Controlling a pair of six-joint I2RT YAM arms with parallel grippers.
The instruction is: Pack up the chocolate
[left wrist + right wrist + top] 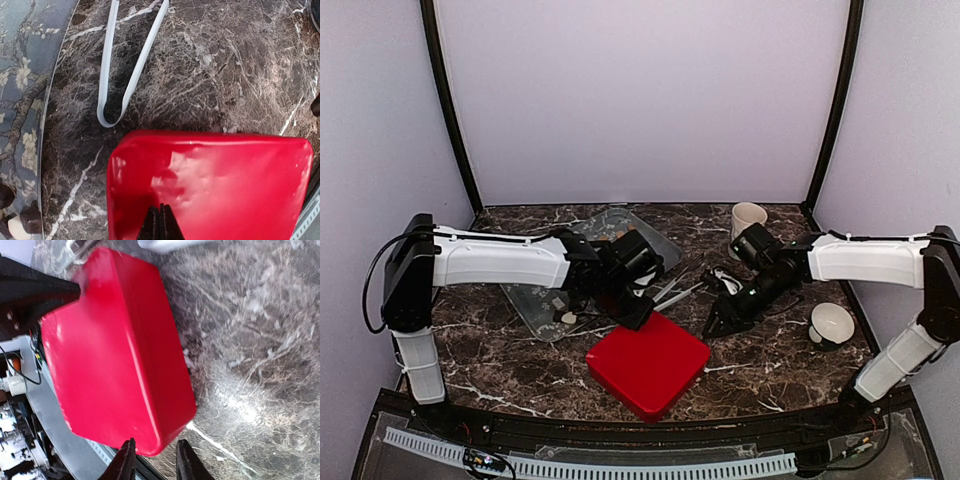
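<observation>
Your left gripper (161,223) has its fingers pressed together on nothing, tips over the red box (648,365) at its back corner. I can't tell whether they touch it. The chocolate (29,218) lies left of the box, a few dark and cream lumps on the patterned tray (20,100). That puts it on your left arm's side, well apart from the right gripper (152,456). The right gripper sits at the box's right corner, jaws spread, with the box edge lined up with the gap but not pinched. The tongs (125,65) lie just behind the box, pointing away from it.
</observation>
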